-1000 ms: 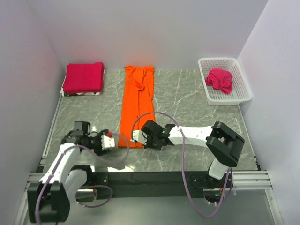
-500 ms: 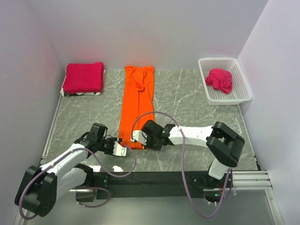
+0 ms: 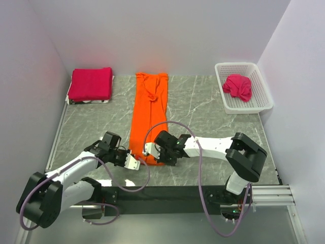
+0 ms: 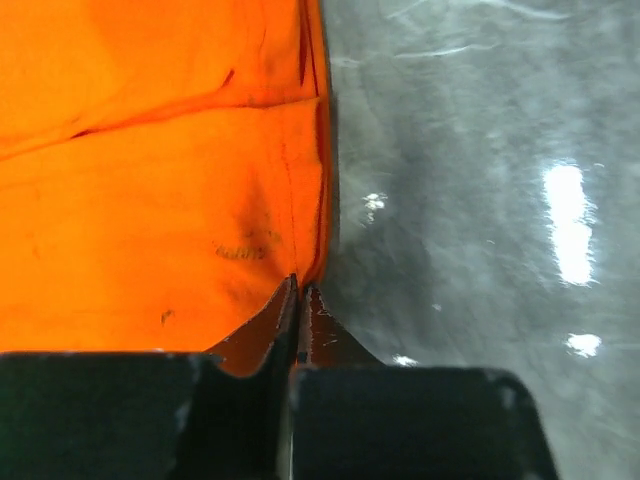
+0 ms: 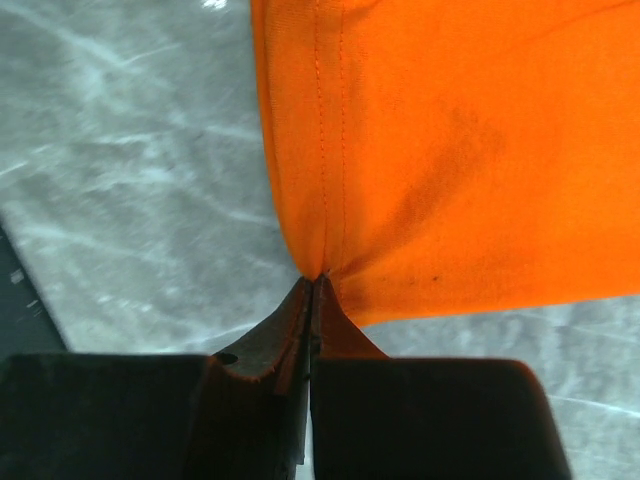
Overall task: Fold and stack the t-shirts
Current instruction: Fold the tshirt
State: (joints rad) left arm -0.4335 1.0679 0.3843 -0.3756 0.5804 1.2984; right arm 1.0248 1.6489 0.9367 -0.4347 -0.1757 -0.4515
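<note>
Arms start at the near edge of the grey stone-look table (image 3: pixel 203 107) and bend in toward the middle. Closest of all is the left gripper (image 3: pixel 133 161). It sits low on the table at the near left corner of the long bright orange cloth t-shirt (image 3: pixel 149 109). Its jaws are squeezed together on that corner. In the left wrist view (image 4: pixel 298 300) the two dark tips meet, and a small bit of the orange t-shirt (image 4: pixel 150 200) is pinched between them. The rest of the cloth spreads away up and to the left, and bare table shows on the right.

A little farther back is the right gripper (image 3: pixel 148 151). It is at the near end of the same shirt, close beside the left one, toward the right side. Its jaws are tight on the cloth too. The right wrist view (image 5: pixel 312 290) shows the stitched hem of the orange t-shirt (image 5: pixel 450 150) running down into the tips, and the cloth bunches up there.

From the two grippers, the orange t-shirt lies flat as a narrow strip. It runs up the middle of the table to the far edge.

At the far left is a neat folded pile of crimson-pink t-shirts (image 3: pixel 91 84). At the far right stands a white plastic lattice basket (image 3: pixel 265 90), and a crumpled crimson-pink t-shirt (image 3: pixel 238 86) lies inside it.
</note>
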